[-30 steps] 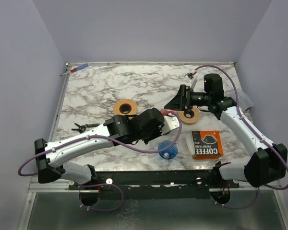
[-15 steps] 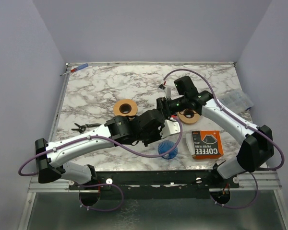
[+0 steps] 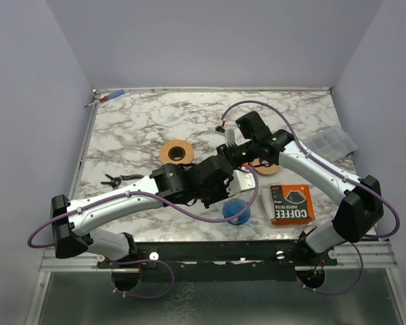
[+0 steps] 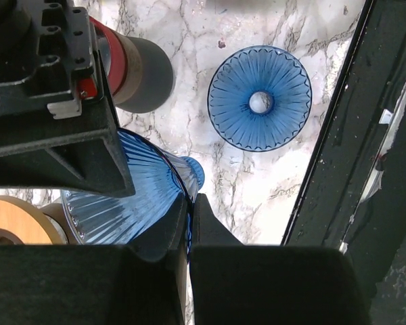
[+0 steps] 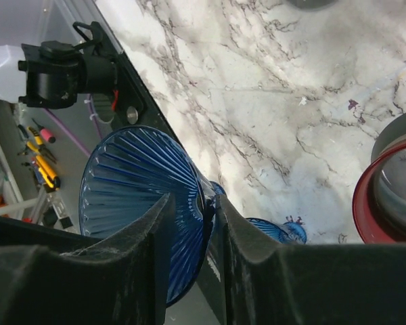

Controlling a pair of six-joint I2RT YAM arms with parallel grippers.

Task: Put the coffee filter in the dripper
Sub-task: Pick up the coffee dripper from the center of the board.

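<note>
Two blue ribbed drippers show. The held dripper [image 4: 142, 196] hangs tipped on its side above the surface [image 3: 142, 128]. The left end effector [image 4: 189, 203] has its fingers fully closed on an edge of it, at the wide rim. The right end effector [image 5: 193, 203] comes at the same cone from the far side, with a finger on either side of that rim and the jaws about three-quarters closed. The wrist view shows these fingers only edge-on, so I cannot tell whether they actually press on it.

The loose dripper [image 3: 237, 212] sits mouth up near the front edge, just in front of both end effectors. From above, its bowl is bare ribs down to the centre hole, where the pale surface shows through.

A red-rimmed cup [image 5: 361, 203] stands close by, grey inside.

Of the filter, white paper shows beside its box [image 3: 291, 204]. The box lies flat with the COFFEE label up, just right of the loose dripper and apart from it.

A tape roll [image 3: 168, 150] lies left of the end effectors.
</note>
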